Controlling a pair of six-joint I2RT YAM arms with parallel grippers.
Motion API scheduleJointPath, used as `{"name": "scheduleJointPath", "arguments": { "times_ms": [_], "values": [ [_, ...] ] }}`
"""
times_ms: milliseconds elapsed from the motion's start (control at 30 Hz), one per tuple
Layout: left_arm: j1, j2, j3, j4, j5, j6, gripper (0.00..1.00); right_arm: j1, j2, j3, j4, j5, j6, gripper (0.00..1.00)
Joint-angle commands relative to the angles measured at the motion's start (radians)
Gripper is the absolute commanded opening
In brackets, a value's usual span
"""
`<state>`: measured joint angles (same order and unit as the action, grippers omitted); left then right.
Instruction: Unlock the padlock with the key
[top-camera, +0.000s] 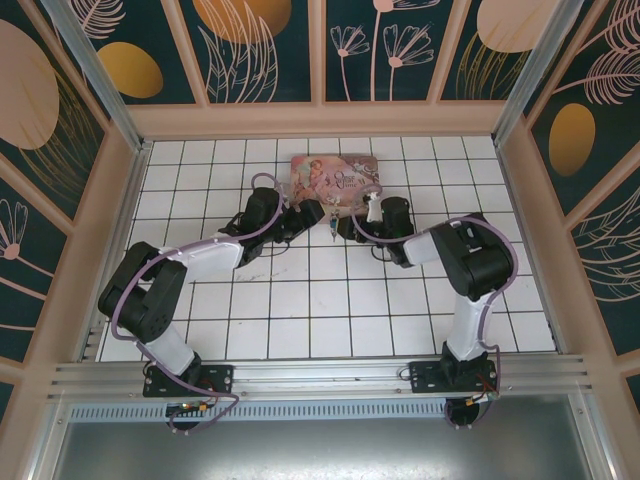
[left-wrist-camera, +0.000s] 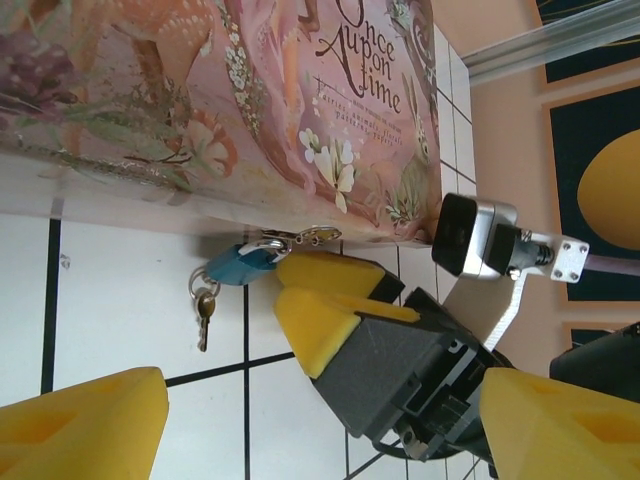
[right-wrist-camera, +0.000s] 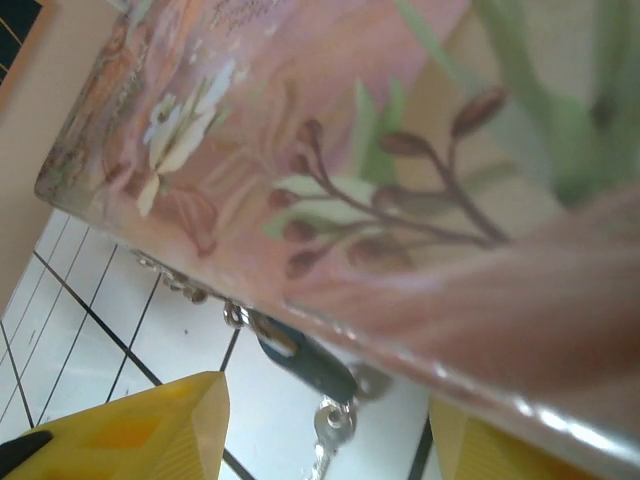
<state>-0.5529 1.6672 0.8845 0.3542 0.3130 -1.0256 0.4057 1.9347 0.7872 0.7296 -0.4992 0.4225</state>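
The pink tin box (left-wrist-camera: 300, 110) reads "Once Upon a time" in curly lettering; the smaller lines beneath are too fine to read. It is glossy metal printed with deer, a figure in a pink dress and white flowers, lid down. From the silvery clasp (left-wrist-camera: 305, 237) on its near edge hangs the small blue-grey padlock (left-wrist-camera: 238, 266), with the thin coppery key (left-wrist-camera: 203, 322) dangling on a ring over the white tiles (left-wrist-camera: 120, 300). The right gripper (left-wrist-camera: 282, 285) sits just beside the padlock, yellow foam fingers apart, clamping nothing. The left gripper (left-wrist-camera: 320, 400) gapes wide, empty.
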Motion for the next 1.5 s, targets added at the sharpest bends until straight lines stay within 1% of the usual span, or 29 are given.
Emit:
{"name": "scheduleJointPath", "arguments": {
  "times_ms": [0,133,400,667,733,800,1133,1233,1300,1367,1467],
  "values": [
    [0.010,0.016,0.000,0.011,-0.002,-0.008,0.82,0.010,0.048,0.047,0.051,-0.048,-0.026,0.55],
    [0.011,0.023,0.000,0.018,0.003,-0.013,0.82,0.021,0.074,0.070,0.054,-0.063,-0.032,0.55],
    [0.014,0.041,0.006,0.032,0.014,-0.023,0.82,0.041,0.079,0.066,0.075,-0.070,-0.061,0.52],
    [0.014,0.041,0.000,0.041,0.020,-0.025,0.82,0.050,0.102,0.089,0.090,-0.014,-0.050,0.52],
    [0.014,0.040,-0.002,0.045,0.022,-0.028,0.82,0.057,0.114,0.107,0.081,-0.019,-0.054,0.49],
    [0.015,0.071,-0.005,0.053,0.025,-0.031,0.82,0.065,0.123,0.122,0.073,-0.014,-0.062,0.46],
    [0.015,0.104,-0.008,0.089,0.047,-0.050,0.82,0.078,0.179,0.187,0.027,0.039,-0.056,0.45],
    [0.015,0.106,-0.008,0.092,0.049,-0.055,0.82,0.081,0.191,0.203,0.020,0.071,-0.048,0.40],
    [0.016,0.104,-0.011,0.092,0.047,-0.056,0.82,0.081,0.197,0.211,0.023,0.082,-0.040,0.34],
    [0.015,0.099,-0.015,0.095,0.041,-0.058,0.82,0.081,0.206,0.216,0.034,0.093,-0.025,0.25],
    [0.016,0.097,-0.021,0.095,0.037,-0.064,0.82,0.081,0.212,0.222,0.052,0.097,-0.007,0.17]
  ]
}}
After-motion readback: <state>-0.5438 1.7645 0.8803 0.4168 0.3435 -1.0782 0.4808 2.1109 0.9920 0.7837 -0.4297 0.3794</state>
